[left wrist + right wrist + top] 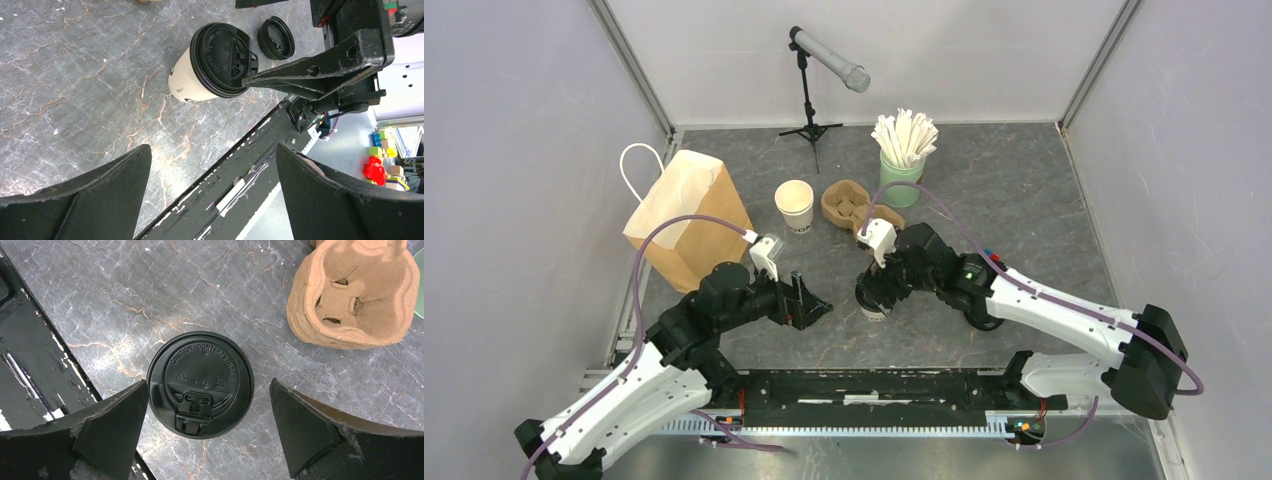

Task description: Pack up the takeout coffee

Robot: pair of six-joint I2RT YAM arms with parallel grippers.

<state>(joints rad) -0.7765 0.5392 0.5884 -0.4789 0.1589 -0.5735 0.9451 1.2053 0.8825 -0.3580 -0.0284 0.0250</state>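
Well, from overhead the grey marbled table (1024,200) shows nearly everything, yet the takeout coffee (872,308) is mostly hidden there under the right gripper (879,287). The right wrist camera looks straight down on it. It stands upright on the table, and the wide-spread jaws sit on either side of it, clear of the lid and gripping nothing.

Well off to the coffee's left and further back stands the brown paper bag (686,215); I cannot see inside it. The left gripper (809,300) hangs just left of the coffee, also fully spread and holding nothing. Behind the coffee lies a stack of pulp cup carriers (355,295). Beyond them a green cup (900,178) holds white sticks (906,135). A lidless cup (795,207) stands left of the carriers.

The left wrist view shows a loose lid (276,37) lying near the coffee.

The coffee's lid reads "CAUTION CONTENTS HOT"; the dark print on its side is too small to read.
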